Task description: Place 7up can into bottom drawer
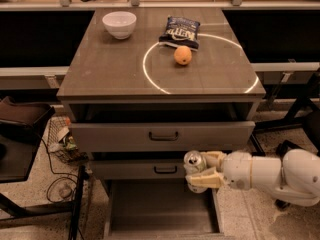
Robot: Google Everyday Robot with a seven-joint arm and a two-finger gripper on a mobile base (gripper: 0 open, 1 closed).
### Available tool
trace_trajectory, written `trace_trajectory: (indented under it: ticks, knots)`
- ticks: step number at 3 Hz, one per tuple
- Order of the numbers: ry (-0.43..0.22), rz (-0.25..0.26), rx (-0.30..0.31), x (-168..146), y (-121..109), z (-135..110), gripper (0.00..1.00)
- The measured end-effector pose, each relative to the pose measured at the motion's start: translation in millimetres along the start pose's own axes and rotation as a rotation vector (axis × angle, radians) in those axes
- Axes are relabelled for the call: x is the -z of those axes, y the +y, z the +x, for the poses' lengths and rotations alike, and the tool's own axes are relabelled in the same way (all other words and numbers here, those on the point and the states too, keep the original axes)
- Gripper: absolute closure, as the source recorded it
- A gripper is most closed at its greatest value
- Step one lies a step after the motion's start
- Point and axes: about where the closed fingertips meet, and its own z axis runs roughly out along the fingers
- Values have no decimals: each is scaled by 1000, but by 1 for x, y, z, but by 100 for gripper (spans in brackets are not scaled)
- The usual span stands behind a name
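The 7up can (pixel 194 165), silver-topped, is held upright in my gripper (pixel 204 170), whose cream fingers (pixel 206 179) are shut around it. It hangs in front of the middle drawer and above the right rear part of the bottom drawer (pixel 165 209), which is pulled out as a wide shallow grey tray with a bare floor. My white arm reaches in from the right.
On the cabinet top stand a white bowl (pixel 119 24), a dark chip bag (pixel 181 32) and an orange (pixel 183 55). The two upper drawers (pixel 162 136) have dark handles. A dark chair (pixel 20 134) and wire basket (pixel 62 141) stand at the left.
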Motion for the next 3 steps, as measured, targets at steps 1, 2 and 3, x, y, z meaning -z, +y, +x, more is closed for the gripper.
trace_trajectory:
  ticks: [1, 2, 3]
  knots:
    - [19, 11, -35, -23, -13, 58, 100]
    - [28, -21, -60, -50, -12, 132, 100]
    - [24, -103, -87, -84, -4, 212, 100]
